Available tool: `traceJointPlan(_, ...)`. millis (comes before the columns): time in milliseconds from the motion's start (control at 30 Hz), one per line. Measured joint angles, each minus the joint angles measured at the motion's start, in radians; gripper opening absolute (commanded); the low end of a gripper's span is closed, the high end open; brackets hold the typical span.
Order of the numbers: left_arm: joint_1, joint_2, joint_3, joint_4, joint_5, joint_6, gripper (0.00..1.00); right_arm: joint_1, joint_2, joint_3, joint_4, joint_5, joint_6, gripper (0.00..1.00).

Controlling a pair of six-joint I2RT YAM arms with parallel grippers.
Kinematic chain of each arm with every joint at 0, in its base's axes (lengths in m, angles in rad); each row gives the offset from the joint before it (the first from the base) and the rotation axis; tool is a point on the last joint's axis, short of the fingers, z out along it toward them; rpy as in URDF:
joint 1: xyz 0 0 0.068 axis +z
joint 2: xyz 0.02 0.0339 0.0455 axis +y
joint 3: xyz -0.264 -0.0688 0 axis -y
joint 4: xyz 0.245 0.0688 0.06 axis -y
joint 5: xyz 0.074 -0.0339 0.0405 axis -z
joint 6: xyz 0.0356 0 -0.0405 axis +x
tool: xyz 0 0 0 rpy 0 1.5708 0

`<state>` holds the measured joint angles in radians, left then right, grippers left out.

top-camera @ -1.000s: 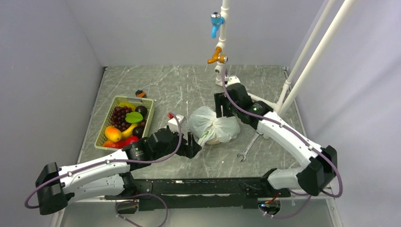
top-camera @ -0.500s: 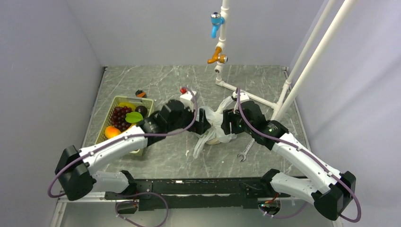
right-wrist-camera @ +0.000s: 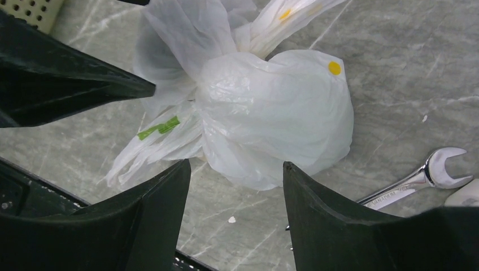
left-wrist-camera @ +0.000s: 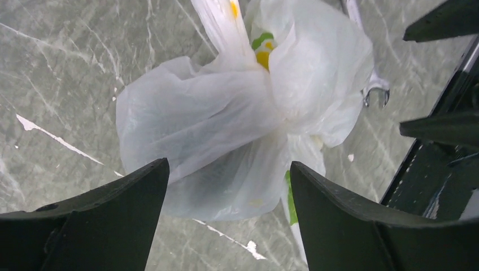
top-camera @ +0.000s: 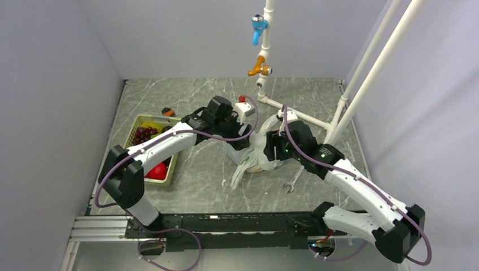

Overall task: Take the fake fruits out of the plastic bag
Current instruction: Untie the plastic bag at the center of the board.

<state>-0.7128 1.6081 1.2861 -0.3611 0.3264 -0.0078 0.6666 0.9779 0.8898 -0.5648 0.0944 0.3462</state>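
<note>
Plainly, the largest hazard is the arms themselves. The left arm (top-camera: 164,144) stretches far across the desk (top-camera: 197,101) while the right arm (top-camera: 350,175) bends in from the other side. Both tips crowd one small bundle, so a hasty closing move could knock one against the other. The plastic bag (left-wrist-camera: 214,118) lies on the desk between them, bunched at the neck, its loop handles trailing toward the near edge. A rounded bulge suggests fruit inside, though none shows through the film. A pinch on the bulge alone would likely lift or drag the whole bag rather than open it. Thin film pulled two ways could also tear and send the contents rolling. The cream tray (top-camera: 172,121) at the left holds fake fruits (top-camera: 144,137), grapes and a red piece among them. The left arm passes over it, so a low swing might clip its rim. A wrench (right-wrist-camera: 421,176) lies just beside the bag on the right and could be nudged. The left end effector (left-wrist-camera: 229,166) points down over the bag, fingers spread wide and holding nothing. The right end effector (right-wrist-camera: 236,165) faces the bulge from the right, fingers moderately apart, gripping nothing that I can see.
</note>
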Motion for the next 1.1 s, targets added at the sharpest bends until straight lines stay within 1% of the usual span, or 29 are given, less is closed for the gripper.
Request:
traceJointPlan(67,0.008,-0.001,-0.014,-0.006,0.010,0.029,0.80,0.000,0.036,0.004,-0.002,0.000,0.000,0.63)
traceJointPlan(200,0.029,-0.001,-0.042,0.020,0.017,0.048,0.87,0.013,0.131,0.039,-0.011,0.010,-0.002,0.67)
traceJointPlan(267,0.035,0.000,-0.045,0.021,0.022,0.049,0.87,0.026,0.148,0.049,-0.011,0.019,-0.003,0.67)
traceJointPlan(367,0.036,0.001,-0.045,0.038,0.032,0.049,0.84,0.047,0.156,0.064,-0.010,0.038,-0.005,0.67)
traceJointPlan(400,0.035,0.002,-0.045,0.047,0.035,0.048,0.78,0.052,0.159,0.069,-0.010,0.046,-0.006,0.66)
traceJointPlan(433,0.035,0.003,-0.045,0.055,0.037,0.047,0.76,0.058,0.163,0.073,-0.009,0.058,-0.006,0.65)
traceJointPlan(467,0.034,0.006,-0.046,0.064,0.040,0.047,0.75,0.064,0.168,0.077,-0.009,0.069,-0.006,0.65)
traceJointPlan(600,0.032,0.020,-0.046,0.076,0.045,0.039,0.81,0.095,0.184,0.080,-0.004,0.136,-0.013,0.64)
traceJointPlan(700,0.031,0.040,-0.046,0.085,0.052,0.031,0.79,0.121,0.190,0.080,0.019,0.188,-0.016,0.64)
traceJointPlan(800,0.029,0.058,-0.045,0.104,0.057,0.028,0.70,0.129,0.190,0.064,0.078,0.209,-0.015,0.64)
traceJointPlan(967,0.029,0.060,-0.045,0.109,0.068,0.017,0.40,0.129,0.208,0.017,0.159,0.210,-0.001,0.62)
traceJointPlan(1000,0.029,0.061,-0.045,0.109,0.070,0.017,0.36,0.129,0.215,0.008,0.169,0.211,0.007,0.62)
traceJointPlan(1100,0.029,0.069,-0.043,0.111,0.077,0.014,0.31,0.129,0.230,-0.027,0.186,0.219,0.027,0.62)
